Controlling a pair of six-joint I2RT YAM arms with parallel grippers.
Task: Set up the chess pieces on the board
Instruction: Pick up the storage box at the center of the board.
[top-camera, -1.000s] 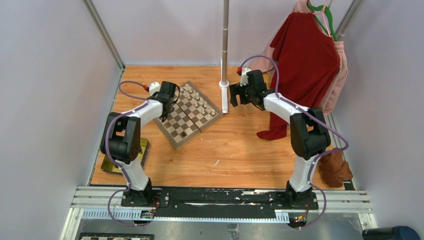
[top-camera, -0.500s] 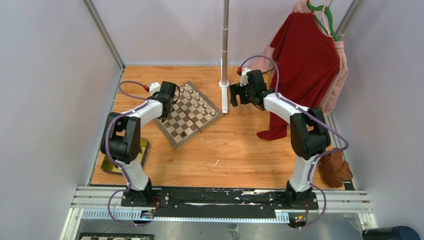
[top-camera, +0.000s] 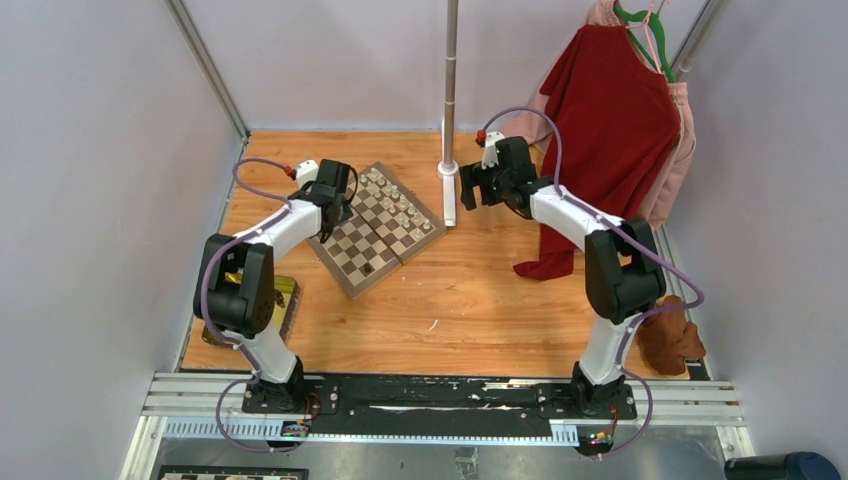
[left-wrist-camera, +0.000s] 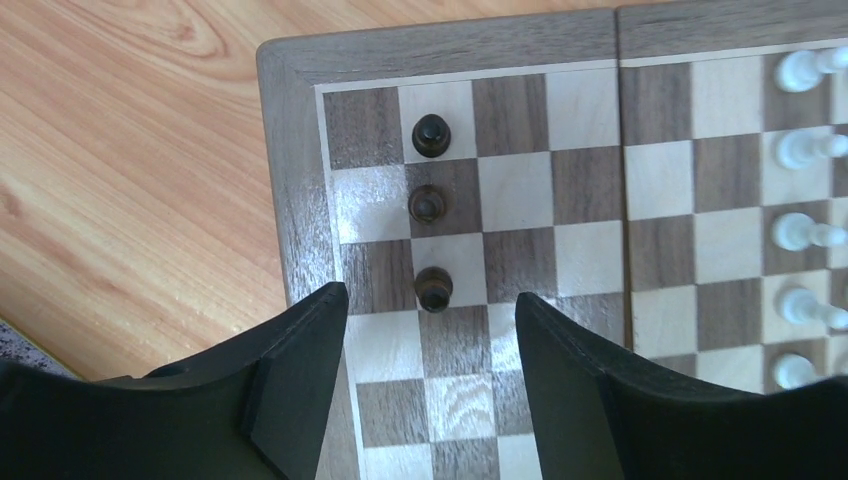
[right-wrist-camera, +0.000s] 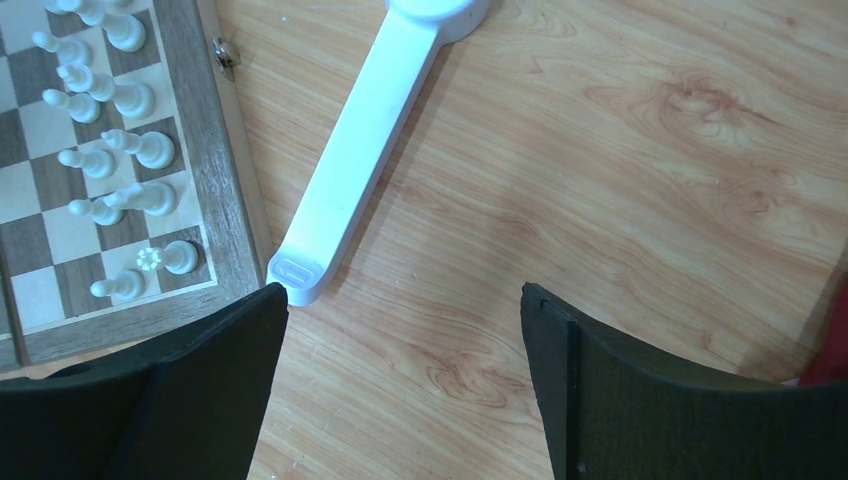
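The board (top-camera: 365, 250) lies angled on the wooden floor left of centre. In the left wrist view three dark brown chess pieces (left-wrist-camera: 427, 204) stand in a column by the board's rim (left-wrist-camera: 290, 180), and cream-white pieces (left-wrist-camera: 797, 230) line the right side. My left gripper (left-wrist-camera: 430, 310) (top-camera: 338, 210) hangs open over that corner; the nearest dark piece (left-wrist-camera: 433, 288) stands free just beyond its fingertips. My right gripper (right-wrist-camera: 402, 300) (top-camera: 468, 190) is open over bare floor, empty, right of the board's white rows (right-wrist-camera: 110, 160).
A white pole (top-camera: 450, 100) rises behind the board, and its flat foot (right-wrist-camera: 350, 170) lies between the board and my right gripper. Red and pink garments (top-camera: 610, 120) hang at the back right. A yellow tray (top-camera: 285, 300) sits by the left arm.
The left gripper's jaws have spread apart and its arm has shifted slightly to the left. The right arm has barely moved.
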